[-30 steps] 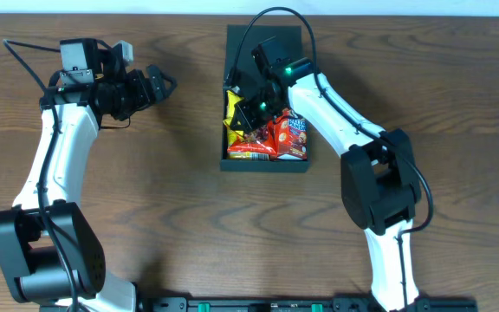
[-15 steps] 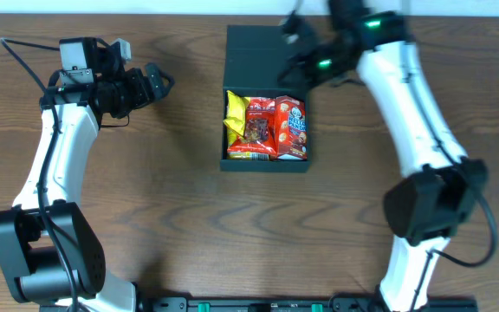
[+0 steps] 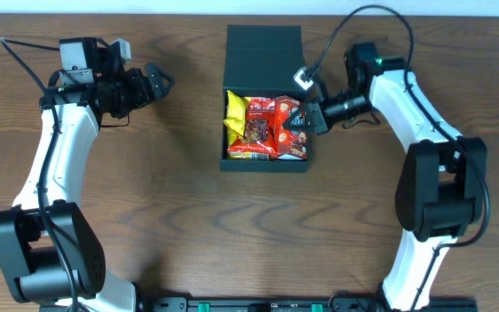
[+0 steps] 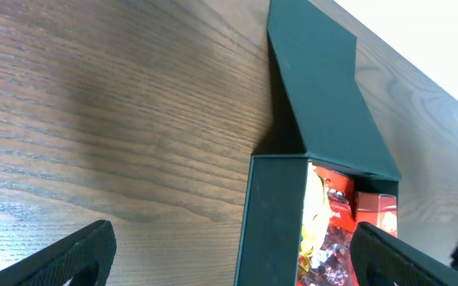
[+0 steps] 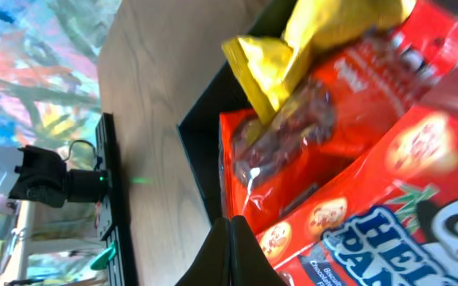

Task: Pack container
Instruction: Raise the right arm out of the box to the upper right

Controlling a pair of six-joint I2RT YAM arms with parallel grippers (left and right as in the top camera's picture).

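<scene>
"Grippers first, from the left: how does that one stand?"

"The left gripper (image 3: 158,84) hangs over bare table (image 3: 171,217), well apart from the box. Its fingers (image 4: 70,258) are spread wide and empty."

"Container?"

"The black cardboard container (image 3: 267,165) sits mid-table, with its flap lid (image 3: 263,48) lying open behind it. Inside, left to right, are a yellow packet (image 3: 234,111), a red snack bag (image 3: 258,128) and a tilted red Hello Panda box (image 3: 294,130)."

"And the right?"

"The right gripper (image 3: 314,116) is at the container's right wall, just over the panda box. In the wrist view its fingers look pressed together with nothing between them."

"How will the container handle?"

"Light, I judge, and matte, so not slippery. The walls look stiff enough, but thin card would dent under a hard pinch, and the flap should swing freely on its hinge. I'd take the flap by its free far edge to fold it over. The packets may push back."
</scene>
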